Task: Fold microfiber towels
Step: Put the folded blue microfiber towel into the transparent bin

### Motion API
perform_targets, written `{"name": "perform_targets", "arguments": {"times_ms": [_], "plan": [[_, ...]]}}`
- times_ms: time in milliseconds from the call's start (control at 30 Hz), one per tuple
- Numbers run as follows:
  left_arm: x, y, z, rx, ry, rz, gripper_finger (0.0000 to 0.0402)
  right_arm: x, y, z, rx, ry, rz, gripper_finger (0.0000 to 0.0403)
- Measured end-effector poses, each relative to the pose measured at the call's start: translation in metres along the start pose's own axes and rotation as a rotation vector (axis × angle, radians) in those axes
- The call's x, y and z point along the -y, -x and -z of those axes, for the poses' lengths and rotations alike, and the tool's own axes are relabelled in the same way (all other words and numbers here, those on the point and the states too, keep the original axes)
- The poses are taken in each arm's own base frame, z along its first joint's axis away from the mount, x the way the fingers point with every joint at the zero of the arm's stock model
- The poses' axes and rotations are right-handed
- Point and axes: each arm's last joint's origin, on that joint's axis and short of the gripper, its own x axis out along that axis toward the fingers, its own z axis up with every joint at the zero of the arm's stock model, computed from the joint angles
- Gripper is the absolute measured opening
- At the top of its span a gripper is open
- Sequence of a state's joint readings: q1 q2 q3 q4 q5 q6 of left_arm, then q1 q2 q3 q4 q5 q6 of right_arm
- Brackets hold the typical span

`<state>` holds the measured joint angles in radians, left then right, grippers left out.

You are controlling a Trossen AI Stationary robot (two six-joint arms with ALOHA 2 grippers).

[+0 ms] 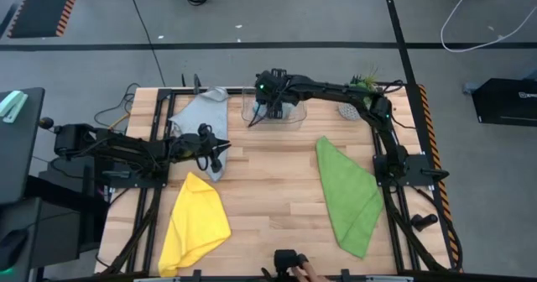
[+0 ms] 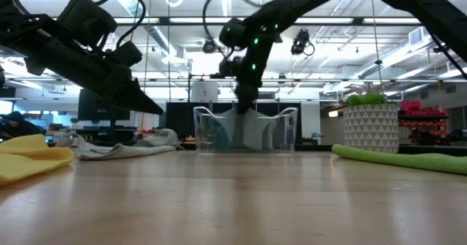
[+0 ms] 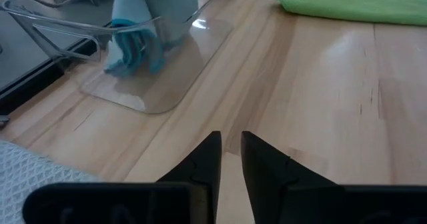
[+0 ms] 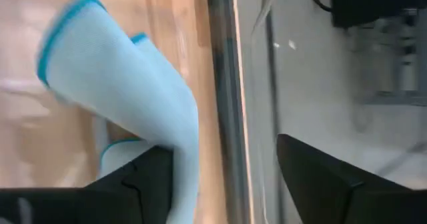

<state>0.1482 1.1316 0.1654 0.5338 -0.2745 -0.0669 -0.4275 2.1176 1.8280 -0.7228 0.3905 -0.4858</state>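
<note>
A light blue towel (image 4: pixel 120 71), folded small, stands bent inside a clear plastic bin (image 1: pixel 273 114) at the far middle of the table. My right gripper (image 4: pixel 227 177) hangs open over the bin, slanting down, one finger close beside the towel. The grey towel (image 1: pixel 201 114) lies crumpled at the far left. Over its near edge my left gripper (image 1: pixel 222 154) waits above the table, a narrow gap between its fingers and nothing in it. The yellow towel (image 1: pixel 195 219) lies at the near left and the green towel (image 1: pixel 348 194) at the right, both loosely spread flat on the wood. My right gripper has one finger (image 4: pixel 150 177) right beside the light blue towel's lower part (image 4: pixel 183 164). I cannot tell whether it touches. The towel rests in the bin, its near part still between the fingers.
A white patterned pot with a green plant (image 1: pixel 357 106) stands at the far right, just beyond the bin. Bare wood lies between the yellow and green towels. The bin's clear walls (image 2: pixel 244 132) rise around the blue towel.
</note>
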Motion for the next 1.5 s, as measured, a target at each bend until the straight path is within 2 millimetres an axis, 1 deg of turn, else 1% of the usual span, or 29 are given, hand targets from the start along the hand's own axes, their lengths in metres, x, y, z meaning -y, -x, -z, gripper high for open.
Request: {"name": "perform_targets", "arguments": {"times_ms": [100,200,300,400,467,567,667,767,867,967,1067,1100,1167,1267,1333,1433,1500], "plan": [[0.0,0.0,0.001,-0.008,-0.003,-0.001,0.0065,0.015,0.024,-0.002,0.079,-0.086,-0.078,0.0271],[0.0,0.0,0.001,-0.008,-0.004,-0.001,0.006,0.028,0.045,-0.002,0.137,-0.159,-0.113,0.0264],[0.0,0.0,0.001,-0.008,-0.011,-0.001,0.0056,0.033,0.056,0.003,0.141,-0.193,-0.15,0.024],[0.0,0.0,0.001,-0.009,-0.014,0.005,0.0055,0.034,0.061,0.011,0.109,-0.237,-0.246,0.0211],[0.001,0.0,0.001,-0.008,-0.024,0.035,0.0054,0.032,0.059,0.017,0.079,-0.257,-0.347,0.0188],[0.001,-0.001,-0.002,0.001,-0.033,0.052,0.0044,0.031,0.049,0.024,0.085,-0.269,-0.486,0.0153],[-0.004,-0.006,-0.017,0.01,-0.035,0.03,0.0024,0.03,0.036,0.03,0.075,-0.28,-0.521,0.0138],[-0.014,-0.013,-0.039,-0.021,-0.069,0.02,0.0008,0.025,0.021,0.037,0.033,-0.259,-0.535,0.0152],[-0.028,-0.017,-0.066,-0.059,-0.1,-0.035,0.0009,0.018,0.01,0.039,0.034,-0.245,-0.534,0.0192],[-0.043,-0.017,-0.092,-0.081,-0.127,-0.065,0.0042,0.017,-0.001,0.042,0.048,-0.244,-0.52,0.0236],[-0.057,-0.019,-0.114,-0.05,-0.12,-0.047,0.0093,0.018,-0.012,0.05,0.055,-0.243,-0.507,0.0268],[-0.061,-0.021,-0.118,-0.045,-0.096,-0.033,0.0112,0.019,-0.014,0.053,0.05,-0.246,-0.506,0.0274],[-0.067,-0.026,-0.12,-0.063,-0.072,-0.007,0.0149,0.017,-0.02,0.058,0.048,-0.24,-0.509,0.028],[-0.073,-0.041,-0.12,-0.1,-0.057,0.012,0.0195,0.009,-0.028,0.064,0.05,-0.227,-0.515,0.0273],[-0.077,-0.053,-0.122,-0.12,-0.055,0.009,0.0214,0.008,-0.033,0.067,0.069,-0.22,-0.509,0.0258],[-0.082,-0.074,-0.128,-0.147,-0.076,0.007,0.0226,0.005,-0.039,0.075,0.054,-0.207,-0.512,0.0223],[-0.084,-0.088,-0.135,-0.156,-0.088,0.007,0.0226,0.006,-0.041,0.076,0.064,-0.201,-0.509,0.019]]}}
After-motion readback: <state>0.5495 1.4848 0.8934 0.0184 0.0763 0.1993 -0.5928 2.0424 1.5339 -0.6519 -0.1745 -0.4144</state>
